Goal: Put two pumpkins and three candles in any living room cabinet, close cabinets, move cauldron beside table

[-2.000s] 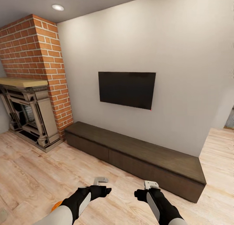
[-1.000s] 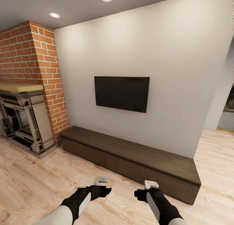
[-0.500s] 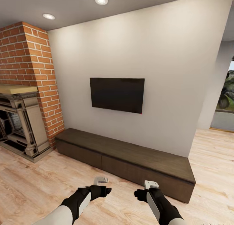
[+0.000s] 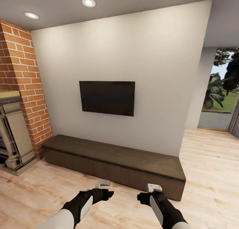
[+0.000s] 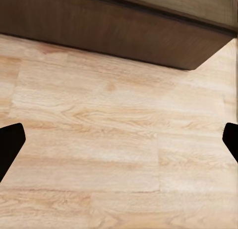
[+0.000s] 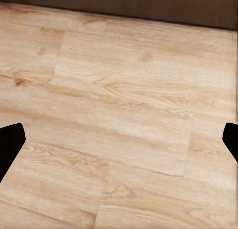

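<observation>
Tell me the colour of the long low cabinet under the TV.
Dark brown wood cabinet, clearest in the head view.

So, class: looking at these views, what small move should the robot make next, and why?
Probably keep turning to search the room. The cabinet has its fronts shut, both grippers, left and right, are open with nothing between the fingers, and bare wooden floor lies beneath them.
</observation>
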